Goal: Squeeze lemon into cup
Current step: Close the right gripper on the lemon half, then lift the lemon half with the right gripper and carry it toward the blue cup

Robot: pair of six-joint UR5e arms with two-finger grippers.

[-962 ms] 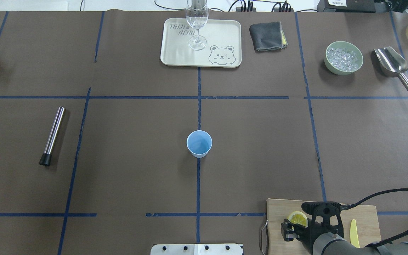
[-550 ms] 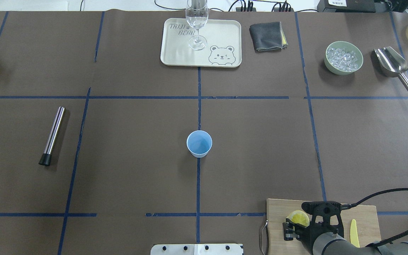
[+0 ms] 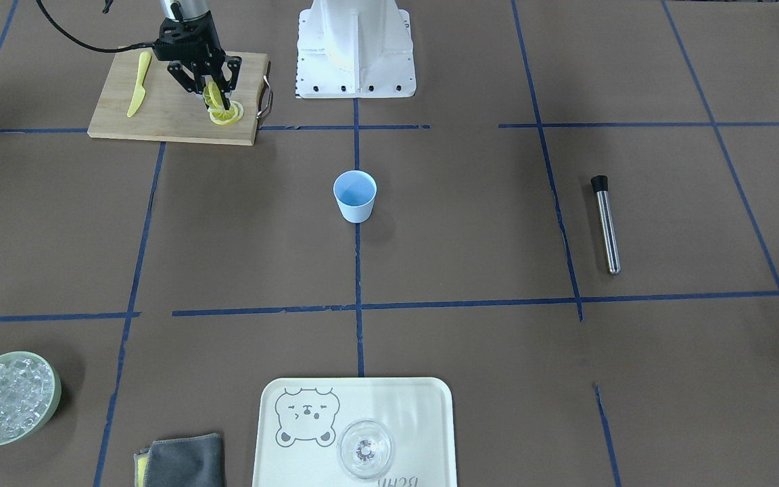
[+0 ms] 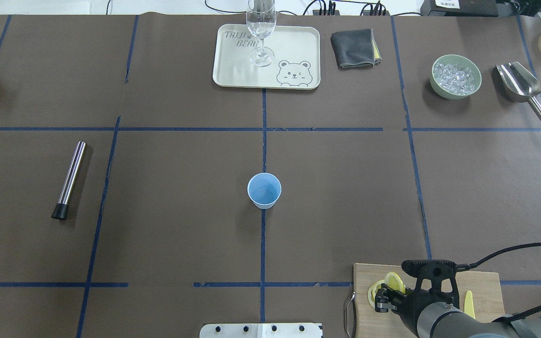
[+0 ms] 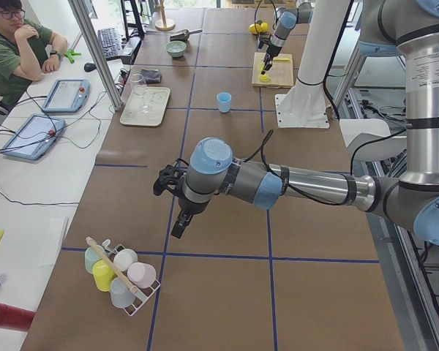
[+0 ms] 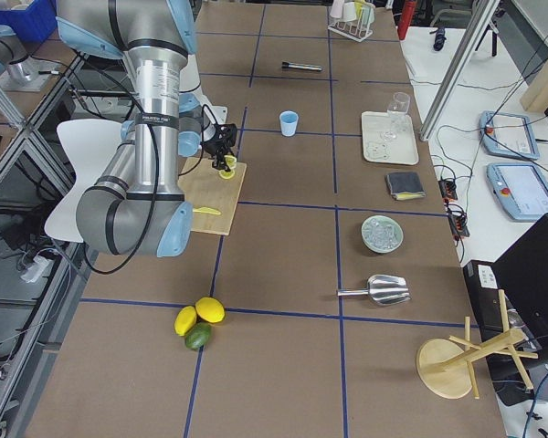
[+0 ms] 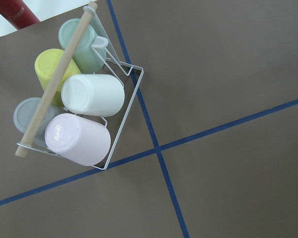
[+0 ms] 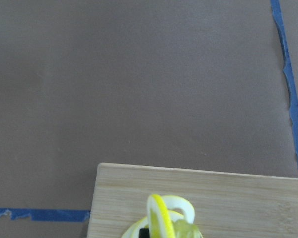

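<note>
One lemon (image 3: 211,95) slice in right gripper (image 3: 216,99) jaws, one spare slice (image 3: 226,117), one cup (image 3: 354,195).

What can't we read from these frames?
- Left gripper: how wide its jaws are open unclear; shown only in exterior left, small, turned away.
- Right gripper, where its jaws pinch the lemon slice: cut by right wrist view's bottom edge; its body covers it overhead.
- Glass rim: cut by overhead's top edge.

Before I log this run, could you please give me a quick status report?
Right gripper shut on a lemon slice over the cutting board. Left gripper far off, state unclear. Cup upright mid-table, path from the board clear.
</note>
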